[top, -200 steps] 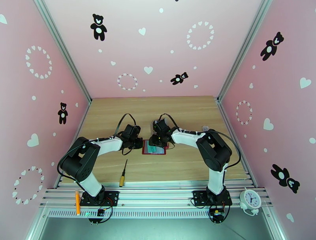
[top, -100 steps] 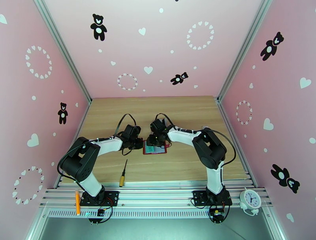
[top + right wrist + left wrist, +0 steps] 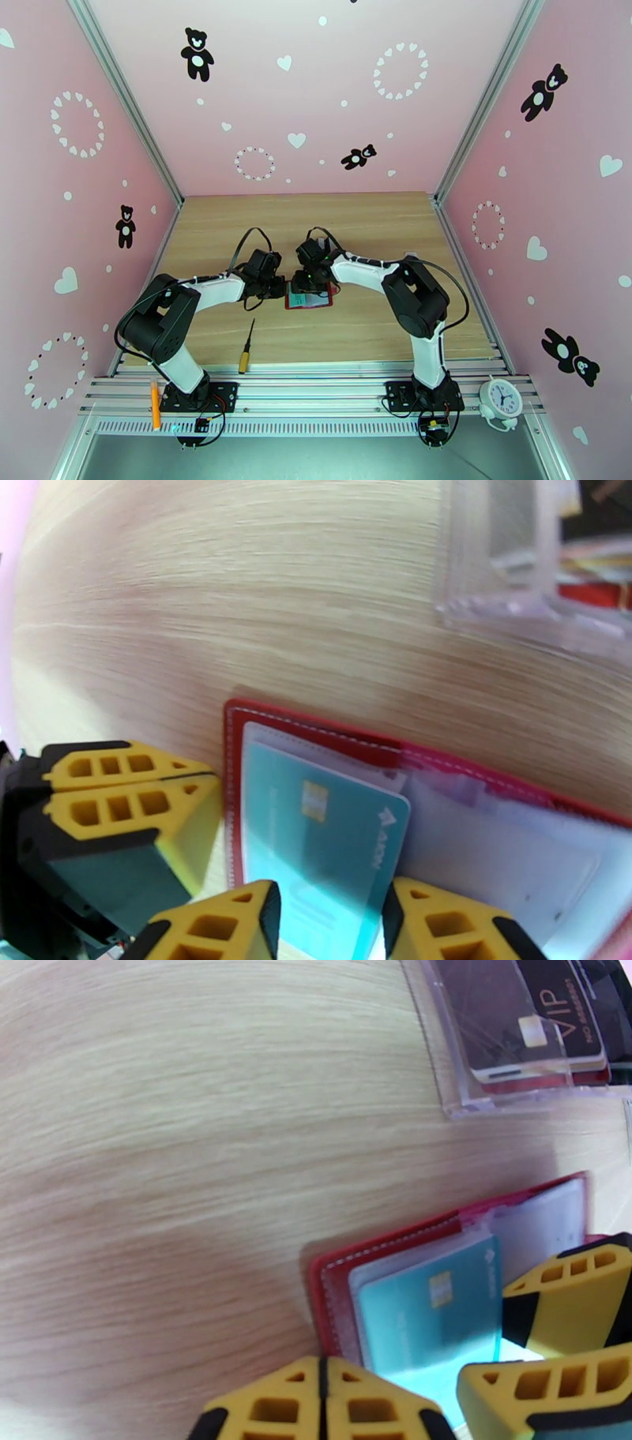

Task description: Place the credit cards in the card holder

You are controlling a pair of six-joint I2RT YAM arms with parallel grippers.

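Left gripper (image 3: 320,1366): fingers pressed together with nothing between them, tip down at the near left corner of the wallet (image 3: 232,796); can't tell if it presses the wallet or just the table (image 3: 197,1118). Right gripper (image 3: 328,890): fingers apart, tips down over the near end of the teal card (image 3: 332,835), one finger to each side of its middle. The card looks wider than the gap, and contact isn't clear from the right wrist view. The two grippers sit just beside each other, left one at the wallet's left edge, right one over its left half. The teal card lies chip side up on the left half of the open wallet, over the clear sleeves; how far it's tucked in I can't tell. The wallet is red, open flat, mid-table between the two arms, and its right half shows pale sleeves. Just beyond it, on the far side, is a clear rack (image 3: 513,1098) with a black card (image 3: 521,1015) marked VIP in it, apart from the wallet. Further out: screwdriver (image 3: 246,347) on the table near left, well apart from the wallet; orange pen (image 3: 155,404) by the left arm's base; small clock (image 3: 500,399) near right by the right arm's base.
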